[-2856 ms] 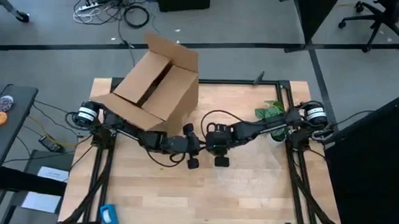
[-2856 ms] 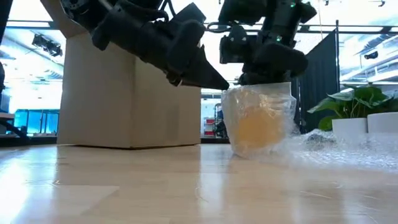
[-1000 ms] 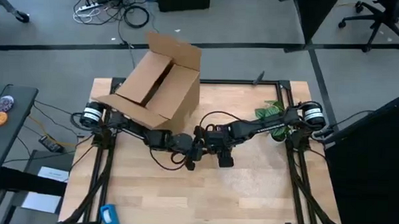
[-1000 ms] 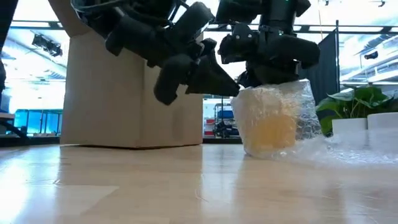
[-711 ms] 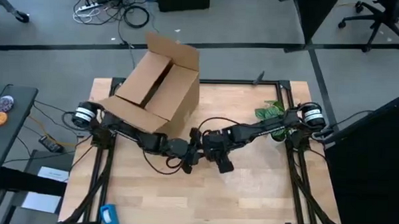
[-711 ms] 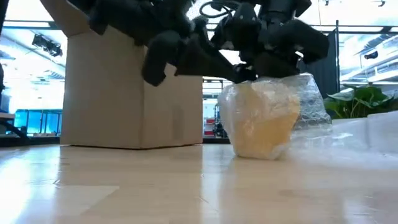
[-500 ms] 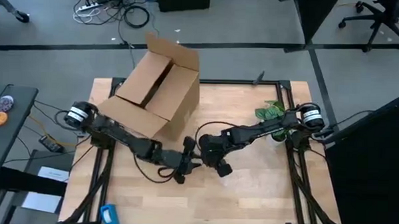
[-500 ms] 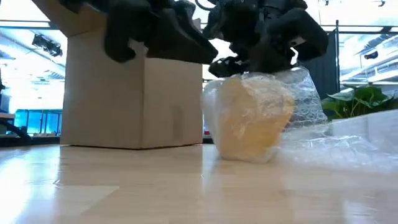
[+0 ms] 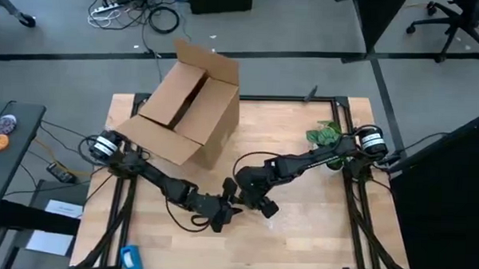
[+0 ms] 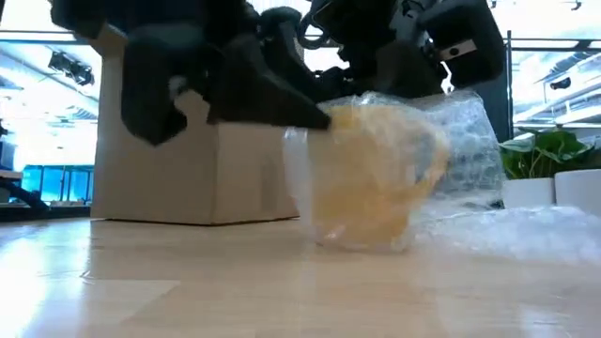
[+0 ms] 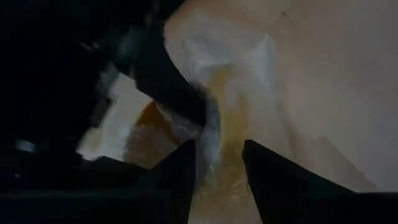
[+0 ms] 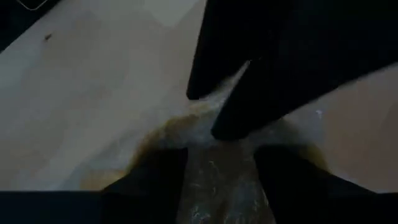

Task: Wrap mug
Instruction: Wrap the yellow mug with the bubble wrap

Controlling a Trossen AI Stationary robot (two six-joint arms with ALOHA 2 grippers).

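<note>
Mug: Although a crinkly clear plastic sheet (image 10: 451,160) already covers most of it, the small glossy yellow-orange mug (image 10: 371,183) shows through in the centre-right of the low view, tilted, its base at or just above the pale wooden table (image 9: 316,233).
Mug in the high view: hidden under the two wrists, a little below the middle of the frame.
Long axis: it leans rather than standing upright; its top tips slightly toward the right of the low view, as far as the film lets me judge.
Left gripper (image 11: 217,165): fingers a little spread, tips against the wrapped mug, with a fold of film and yellow glaze showing between them; whether they pinch the film I cannot tell.
Right gripper (image 12: 221,158): fingers parted, straddling the wrapped mug from above; a firm grip cannot be made out.
Key relation: the mug lies between the two grippers, the left gripper at its left side in the low view, the right one above and behind it. Both touch or nearly touch the bundle, so neither is clearly nearer.
Loose film: it trails off along the table toward the right edge of the low view.
Surroundings: a large open brown cardboard box (image 9: 188,109) sits at upper left of the high view, and a green potted plant (image 9: 326,135) at the table's right edge.
</note>
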